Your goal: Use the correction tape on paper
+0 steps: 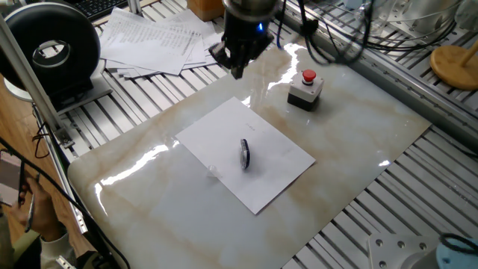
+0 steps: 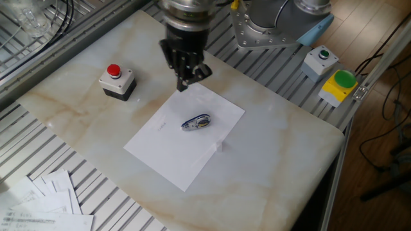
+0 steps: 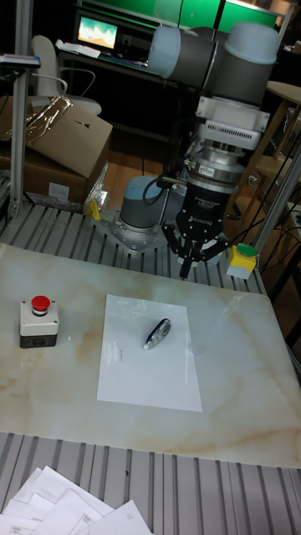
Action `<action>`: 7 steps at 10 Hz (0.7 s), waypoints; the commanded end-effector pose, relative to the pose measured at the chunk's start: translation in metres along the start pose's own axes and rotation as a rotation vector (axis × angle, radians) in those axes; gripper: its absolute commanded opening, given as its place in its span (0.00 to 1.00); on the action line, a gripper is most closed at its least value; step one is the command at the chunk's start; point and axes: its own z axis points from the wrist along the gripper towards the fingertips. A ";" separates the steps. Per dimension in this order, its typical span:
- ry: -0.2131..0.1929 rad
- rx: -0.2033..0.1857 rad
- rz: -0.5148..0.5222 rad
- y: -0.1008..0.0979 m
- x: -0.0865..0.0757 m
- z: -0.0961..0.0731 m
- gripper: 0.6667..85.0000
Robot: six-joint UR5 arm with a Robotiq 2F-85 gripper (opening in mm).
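**A:** What does the correction tape look like, and where is it?

**B:** The correction tape [image 3: 156, 332] is a small, thin, rounded dispenser, dark with paler see-through parts. It lies near the middle of the paper [image 3: 134, 376], a single white sheet with a few faint small marks left of the dispenser. Nothing is touching it.

**A:** Going left to right in the tall view, what else is on the surface?

**B:** At the far left stands a red push button on a grey and black box [image 3: 38, 322], well apart from the paper. Then the paper with the tape. Above and just right of the paper's far right corner hangs the gripper [image 3: 190, 269], pointing down, clear of both sheet and tape. Its fingers are drawn close together at the tips with nothing between them.

**A:** And the surface itself?

**B:** A pale marble-patterned table top [image 3: 242, 376], glossy with reflections, set on a frame of ribbed aluminium rails [image 1: 134, 112].

**A:** The room around it?

**B:** A fanned pile of printed sheets [image 1: 153, 37] lies on the rails beyond the table edge. Near the arm's base are a small box with a green button [image 2: 321, 59] and a yellow box with a larger green button [image 2: 341, 85]. Behind the arm there is a cardboard box [image 3: 58, 150] and a lit screen [image 3: 99, 32].
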 end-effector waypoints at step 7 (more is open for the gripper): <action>-0.037 0.005 -0.085 0.004 0.027 0.066 0.50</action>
